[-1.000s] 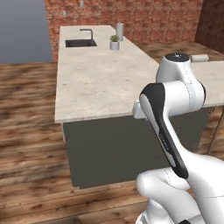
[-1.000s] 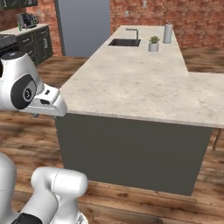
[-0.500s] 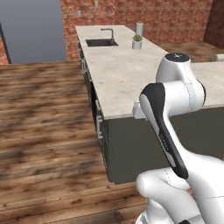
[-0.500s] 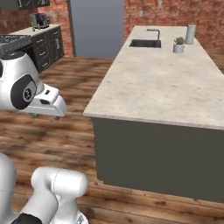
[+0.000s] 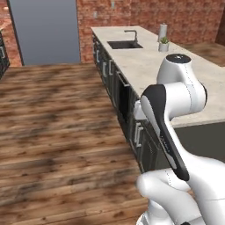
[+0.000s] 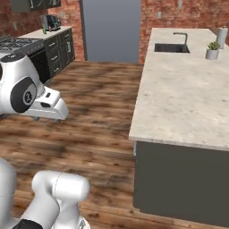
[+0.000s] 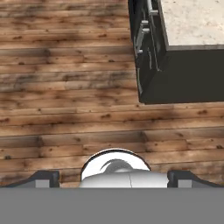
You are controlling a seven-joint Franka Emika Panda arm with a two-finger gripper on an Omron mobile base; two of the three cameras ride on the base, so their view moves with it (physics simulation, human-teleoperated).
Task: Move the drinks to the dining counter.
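Observation:
The drinks and the dining counter are out of view. My gripper (image 7: pixel 113 179) is open, its two dark fingertips (image 7: pixel 43 178) standing far apart at the bottom of the hand view with nothing between them. It points down at the wooden floor (image 7: pixel 65 87), beside the corner of a dark cabinet (image 7: pixel 175 74). The white hand (image 6: pixel 47 105) hangs over the floor, left of the island.
A beige island counter (image 5: pixel 145 66) (image 6: pixel 188 98) over dark cabinets carries a sink (image 5: pixel 124 44) (image 6: pixel 170 47), a small potted plant (image 5: pixel 164 44) (image 6: pixel 212 50) and a grey canister (image 5: pixel 163 30) (image 6: pixel 222 34). A stove counter (image 6: pixel 27 42) lines the left wall. Open wooden floor (image 5: pixel 57 118) lies between.
The whole picture has swung: the base has turned, so the island now runs along the right with open floor to the left. The gripper has stayed open.

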